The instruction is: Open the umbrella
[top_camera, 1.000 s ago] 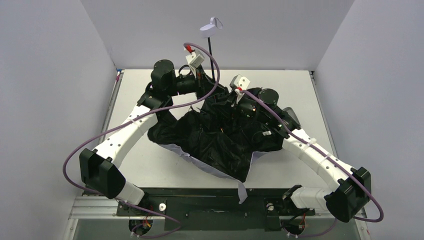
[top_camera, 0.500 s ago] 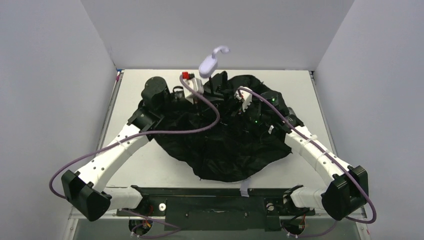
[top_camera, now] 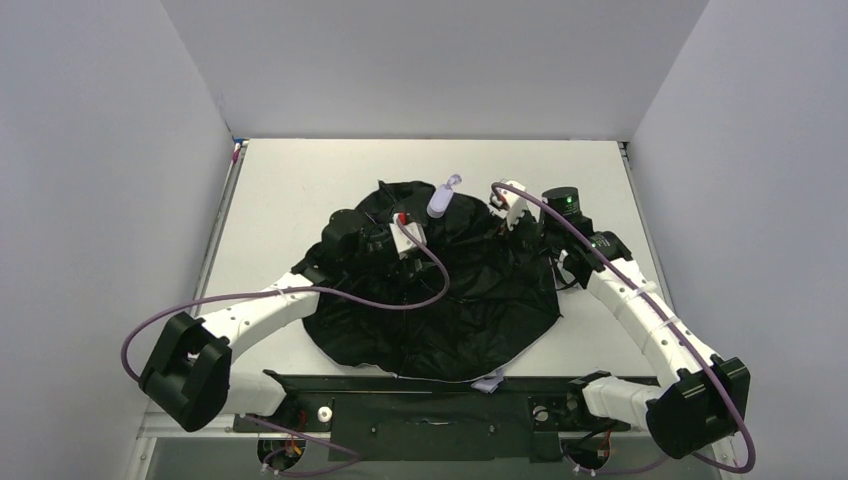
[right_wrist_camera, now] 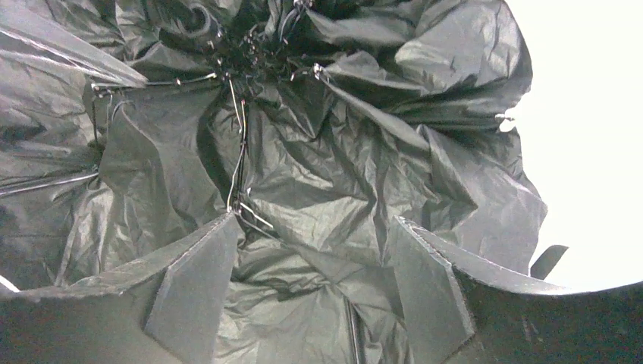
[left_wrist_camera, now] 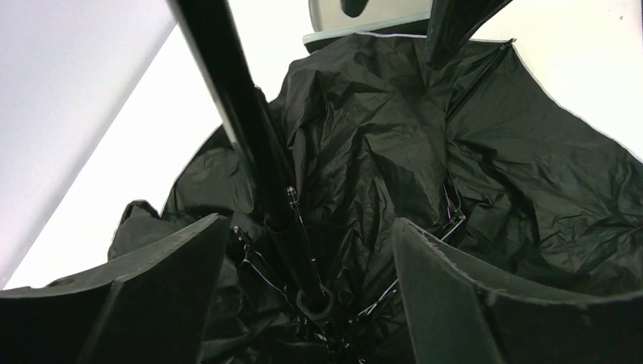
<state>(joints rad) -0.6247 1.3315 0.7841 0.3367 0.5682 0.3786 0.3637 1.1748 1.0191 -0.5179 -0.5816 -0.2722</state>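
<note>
Two open grippers and nothing held: that is how I stand over the compact fabric umbrella (top_camera: 450, 300), which lies near the middle of the white table (top_camera: 300, 190) with its black inner side turned up and a sliver of pale outer cloth showing at the near edge. Its thin black shaft (left_wrist_camera: 227, 98) rises out of the middle of the canopy, and the small pale handle (top_camera: 439, 198) tops it, tilted a little toward the far side. My left gripper (left_wrist_camera: 309, 224) looks down along that shaft with its jaws spread wide; the shaft runs between my fingers (left_wrist_camera: 167, 296), closer to the left one, and I see no contact with either. My right gripper (right_wrist_camera: 315, 218) hovers over the right part of the canopy, also spread, with only creased black cloth and thin metal ribs (right_wrist_camera: 239, 152) beneath it. From above the canopy makes a rough round, yet the cloth is slack and wrinkled, so I judge the opening to be far along but perhaps not locked; I cannot tell whether the sliding ring at the foot of the shaft has latched. Next I would need one gripper to close on the shaft and steady it while the other presses the ring home until the ribs pull taut.
</note>
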